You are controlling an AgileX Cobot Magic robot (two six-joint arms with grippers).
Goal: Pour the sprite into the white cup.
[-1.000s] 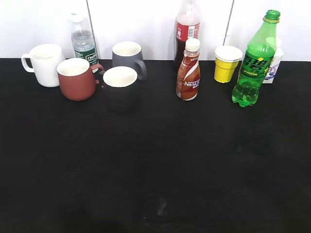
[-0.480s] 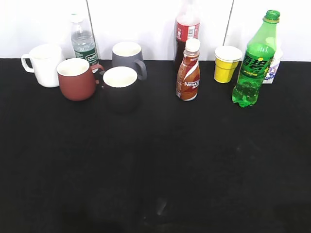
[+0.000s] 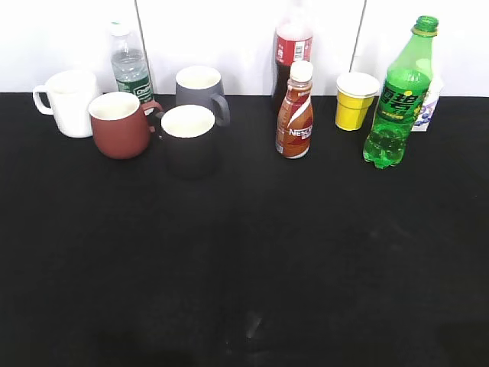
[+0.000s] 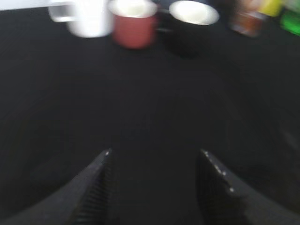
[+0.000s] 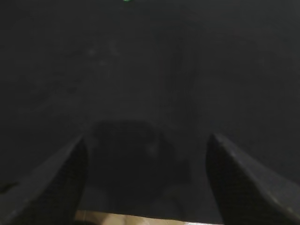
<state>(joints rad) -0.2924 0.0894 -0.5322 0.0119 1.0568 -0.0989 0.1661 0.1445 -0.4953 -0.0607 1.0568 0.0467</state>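
The sprite (image 3: 399,98), a tall green bottle with a green cap, stands upright at the back right of the black table. The white cup (image 3: 70,102), a white mug with its handle to the left, stands at the back left; it shows blurred in the left wrist view (image 4: 86,18). Neither gripper shows in the exterior view. My left gripper (image 4: 154,157) is open and empty above bare black table, well in front of the mugs. My right gripper (image 5: 146,140) is open and empty above the table near its front edge; a green speck of the sprite (image 5: 125,1) shows at the top.
At the back stand a clear water bottle (image 3: 131,65), a red-brown mug (image 3: 118,125), a grey mug (image 3: 200,88), a black mug (image 3: 189,140), a cola bottle (image 3: 293,47), a Nescafe bottle (image 3: 295,112), a yellow cup (image 3: 355,100) and a small carton (image 3: 429,103).
The exterior view shifts very slightly; the objects stand as before. No arm has come into that view.
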